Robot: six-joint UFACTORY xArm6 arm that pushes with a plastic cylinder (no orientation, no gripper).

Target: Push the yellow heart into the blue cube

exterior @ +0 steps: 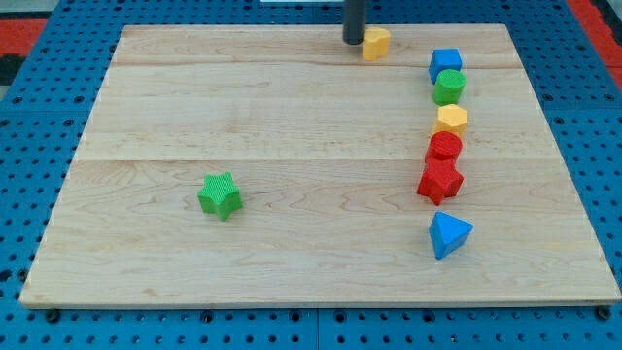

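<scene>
The yellow heart (377, 43) lies near the board's top edge, right of centre. My tip (354, 40) stands just at its left side, touching or nearly touching it. The blue cube (445, 64) sits to the right of the heart and slightly lower, at the top of a column of blocks. A gap of bare board separates the heart from the cube.
Below the blue cube run a green cylinder (449, 87), a yellow hexagon (451, 120), a red cylinder (444, 147), a red star (439, 181) and a blue triangular block (449, 234). A green star (221, 195) lies at the lower left. The wooden board (292, 262) rests on blue pegboard.
</scene>
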